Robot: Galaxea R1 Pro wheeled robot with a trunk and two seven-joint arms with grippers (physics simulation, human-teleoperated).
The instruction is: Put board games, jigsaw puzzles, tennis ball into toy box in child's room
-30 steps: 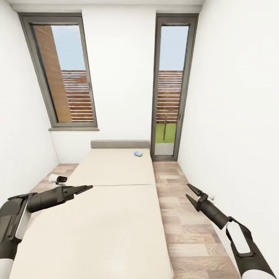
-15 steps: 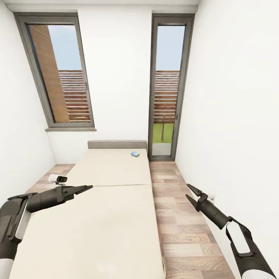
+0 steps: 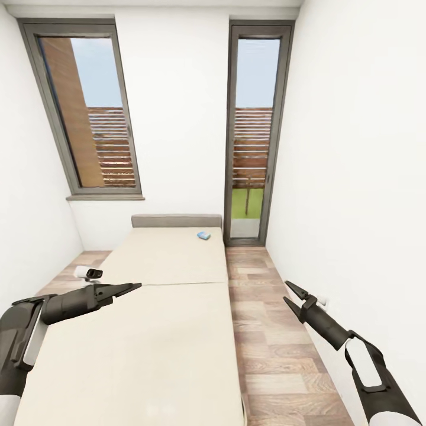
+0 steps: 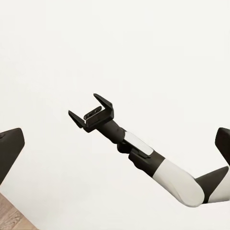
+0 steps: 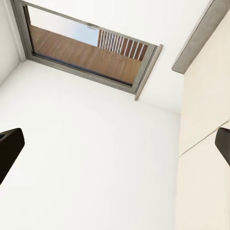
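L gripper hangs over the near L part of the bed, jaws wide apart, nothing held. R gripper is over the wood-plank floor near the R wall, jaws apart, empty; the L wrist view also shows it wide open. Bed's seam lies just beyond the grippers. Small white-and-black object by the L gripper is the arm's own camera. At the far end, near the headboard, lies a small blue board game. Behind: window and glass door.
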